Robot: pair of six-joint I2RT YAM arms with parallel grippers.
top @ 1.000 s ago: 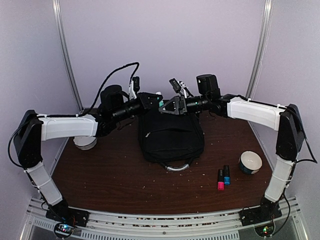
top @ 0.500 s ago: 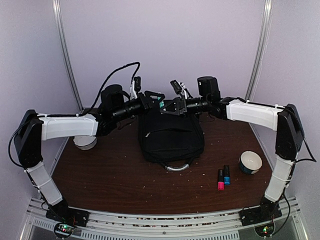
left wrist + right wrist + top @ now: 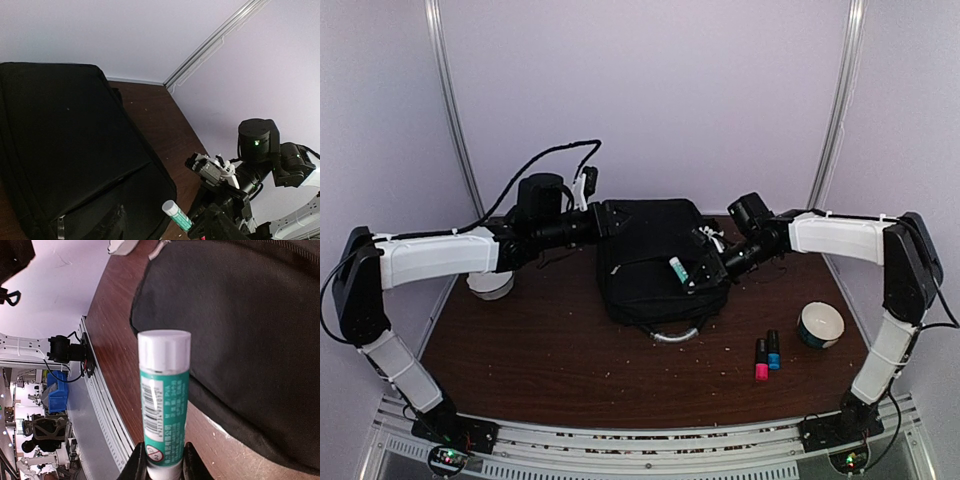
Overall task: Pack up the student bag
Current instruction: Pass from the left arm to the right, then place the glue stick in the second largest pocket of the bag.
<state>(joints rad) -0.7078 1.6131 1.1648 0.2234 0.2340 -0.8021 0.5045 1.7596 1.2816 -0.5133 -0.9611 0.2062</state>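
Over the student bag (image 3: 650, 245), outstretched right fingers (image 3: 138, 467) clamp a glue stick (image 3: 164, 390); left fingers (image 3: 598, 217) unclear.

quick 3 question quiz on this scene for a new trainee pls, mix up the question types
1. Multiple choice: what is the right gripper clamped on? A a pencil; B a white-capped green tube; C a notebook.
2. True or false: the green tube is already inside the student bag.
3. Short answer: which stands nearer the bowl, the pink bottle or the blue bottle?
Key: 1 B. 2 False: it is out in the open, held in the gripper. 3 The blue bottle.
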